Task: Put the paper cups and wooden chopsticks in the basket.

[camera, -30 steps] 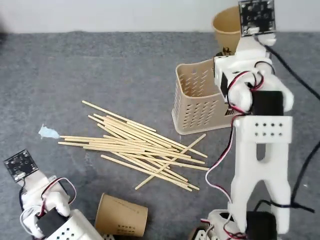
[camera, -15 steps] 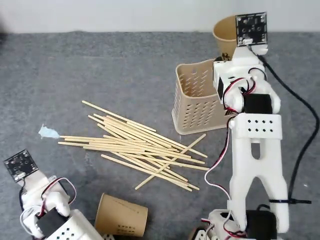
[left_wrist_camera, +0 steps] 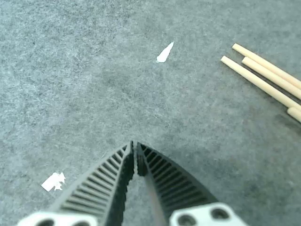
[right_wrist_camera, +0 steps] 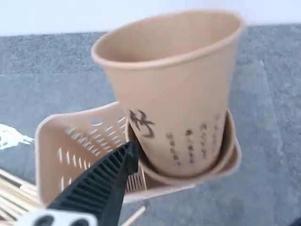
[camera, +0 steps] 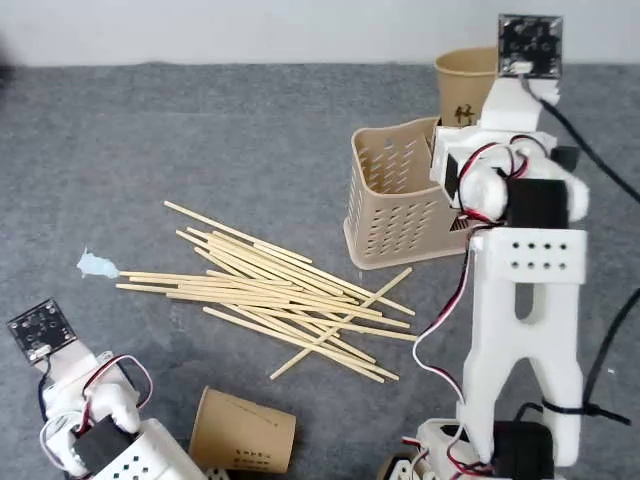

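My right hand (right_wrist_camera: 132, 154) open, having let go of paper cup (right_wrist_camera: 178, 94); cup is upright inside basket. Left hand (left_wrist_camera: 134, 157) closed.

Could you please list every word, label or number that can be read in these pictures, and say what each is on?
Upright cup: dark print, one larger mark and about four columns of small characters, too blurred to read.
Fallen cup: no print that can be made out.
Basket and chopsticks: no text.
So nothing here can be quoted.
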{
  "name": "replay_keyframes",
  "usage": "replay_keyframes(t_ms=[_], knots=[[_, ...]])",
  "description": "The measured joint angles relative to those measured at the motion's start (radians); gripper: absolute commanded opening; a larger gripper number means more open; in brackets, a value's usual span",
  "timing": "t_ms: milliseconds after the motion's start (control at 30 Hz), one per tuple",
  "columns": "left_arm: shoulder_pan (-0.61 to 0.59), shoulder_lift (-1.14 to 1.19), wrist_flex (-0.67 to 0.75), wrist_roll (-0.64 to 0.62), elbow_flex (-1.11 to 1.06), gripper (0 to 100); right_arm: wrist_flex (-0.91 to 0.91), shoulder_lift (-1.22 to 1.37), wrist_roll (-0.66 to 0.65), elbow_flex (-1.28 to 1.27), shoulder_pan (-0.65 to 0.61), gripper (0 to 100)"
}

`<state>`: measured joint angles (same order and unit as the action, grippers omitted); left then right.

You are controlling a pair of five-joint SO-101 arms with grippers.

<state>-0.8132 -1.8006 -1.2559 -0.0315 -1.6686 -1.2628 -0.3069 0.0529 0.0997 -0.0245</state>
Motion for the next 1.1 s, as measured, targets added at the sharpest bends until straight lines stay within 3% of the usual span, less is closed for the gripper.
replay_keyframes(t_ms=[300,533,700,867,1000,1100], knots=[[0.000,0.000,0.000,0.000,0.000,1,-0.160,-0.002,0.000,0.155,0.000,49.3],[0.000,0.000,0.000,0.000,0.000,1,-0.201,-0.002,0.000,0.160,0.015,16.8],[0.000,0.000,0.000,0.000,0.000,1,-0.207,-0.002,0.000,0.160,0.021,3.3],[0.000,0.000,0.000,0.000,0.000,1,-0.301,-0.005,-0.028,0.160,-0.011,1.5],[0.000,0.000,0.000,0.000,0.000,1,-0.463,-0.044,-0.110,0.160,-0.123,1.5],[0.000,0.000,0.000,0.000,0.000,1,-0.489,-0.103,-0.123,0.137,-0.204,1.5]])
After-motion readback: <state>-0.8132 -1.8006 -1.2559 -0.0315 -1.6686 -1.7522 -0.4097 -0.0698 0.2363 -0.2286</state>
